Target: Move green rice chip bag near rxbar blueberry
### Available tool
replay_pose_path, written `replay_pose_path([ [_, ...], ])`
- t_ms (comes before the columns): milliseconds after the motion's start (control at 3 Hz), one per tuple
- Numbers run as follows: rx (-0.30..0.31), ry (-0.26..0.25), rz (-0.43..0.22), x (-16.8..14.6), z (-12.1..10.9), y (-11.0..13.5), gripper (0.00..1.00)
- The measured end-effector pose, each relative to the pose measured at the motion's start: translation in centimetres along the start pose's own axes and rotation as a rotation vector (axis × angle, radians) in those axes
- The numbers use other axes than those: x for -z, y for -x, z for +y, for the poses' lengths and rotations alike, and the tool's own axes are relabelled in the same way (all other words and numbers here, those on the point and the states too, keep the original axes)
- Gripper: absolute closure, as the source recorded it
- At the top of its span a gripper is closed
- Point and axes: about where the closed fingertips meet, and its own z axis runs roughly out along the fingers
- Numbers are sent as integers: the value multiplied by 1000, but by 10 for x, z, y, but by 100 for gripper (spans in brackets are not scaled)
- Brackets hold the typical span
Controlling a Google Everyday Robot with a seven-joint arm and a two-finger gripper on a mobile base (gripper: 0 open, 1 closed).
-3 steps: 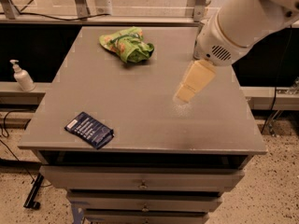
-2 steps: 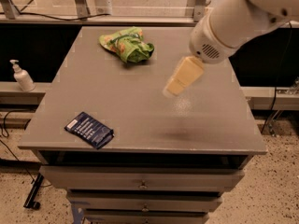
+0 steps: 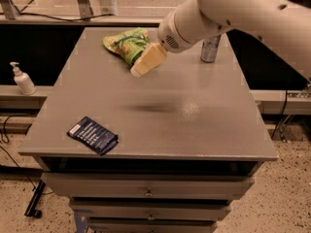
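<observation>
The green rice chip bag [image 3: 125,44] is lime green with orange chip pictures and lies crumpled at the far left of the grey table top [image 3: 194,110]. The rxbar blueberry [image 3: 93,135] is a flat navy wrapper with white text, near the front left edge. My gripper [image 3: 146,62] hangs above the table just in front of and to the right of the bag, its cream tip overlapping the bag's near edge in this view. The white arm reaches in from the upper right.
A silver can [image 3: 210,49] stands at the far right of the table, partly behind the arm. A white pump bottle [image 3: 22,79] stands on a lower ledge to the left. Drawers [image 3: 148,191] sit under the table top.
The gripper has moved left and toward the back of the table, from the right middle to the edge of the green bag. The bag and bar have not moved.
</observation>
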Motion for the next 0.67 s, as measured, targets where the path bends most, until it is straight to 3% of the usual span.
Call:
replay_pose_path([
  [333, -54, -5, -50, -48, -12, 13, 0],
  [667, -132, -17, -76, -87, -29, 9, 0],
])
